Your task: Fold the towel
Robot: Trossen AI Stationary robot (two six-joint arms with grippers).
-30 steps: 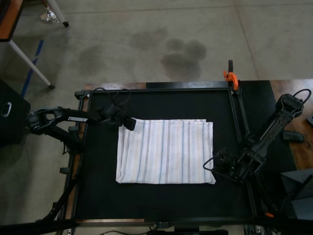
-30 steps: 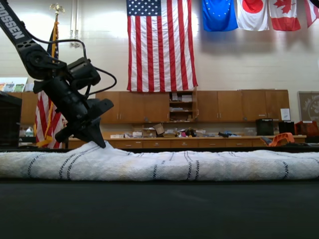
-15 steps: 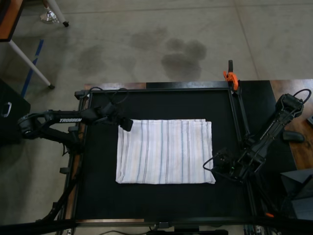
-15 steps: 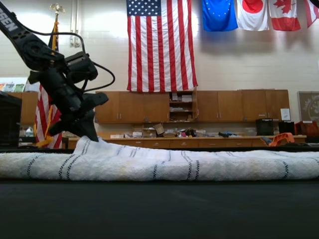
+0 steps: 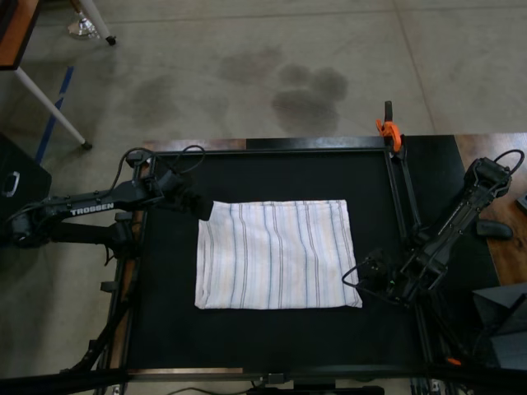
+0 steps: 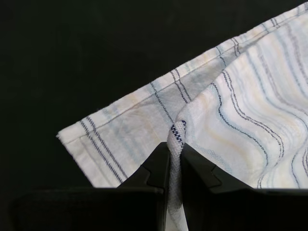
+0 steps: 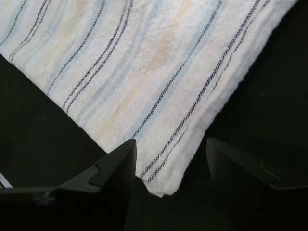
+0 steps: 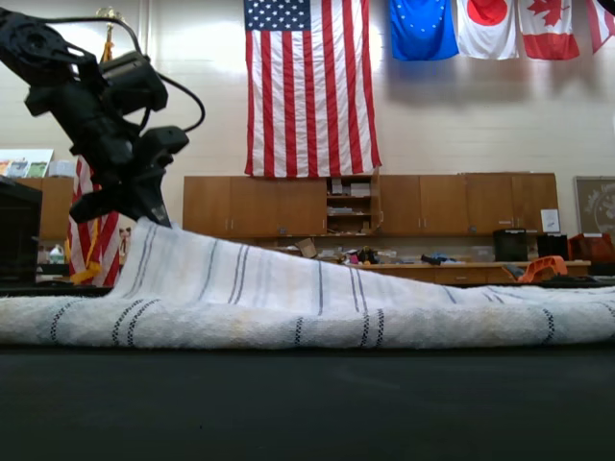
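The towel (image 5: 276, 255) is spread on the black table (image 5: 272, 337), folded into layers. In the top view its far left corner is held by the left gripper (image 5: 202, 209), which reaches in from the left edge of the table. In the left wrist view the 2 fingers (image 6: 149, 171) are pressed together on a pinched edge of the upper layer, with only the cloth between them, and a lower layer is seen lying flat beyond. In the exterior view that corner is raised above the rest of the towel, which slopes down toward the view's right. The right gripper (image 7: 171, 166) is seen at the towel's near right corner, its fingers (image 7: 115, 166) spread wide apart and holding nothing, the corner lying between them on the table.
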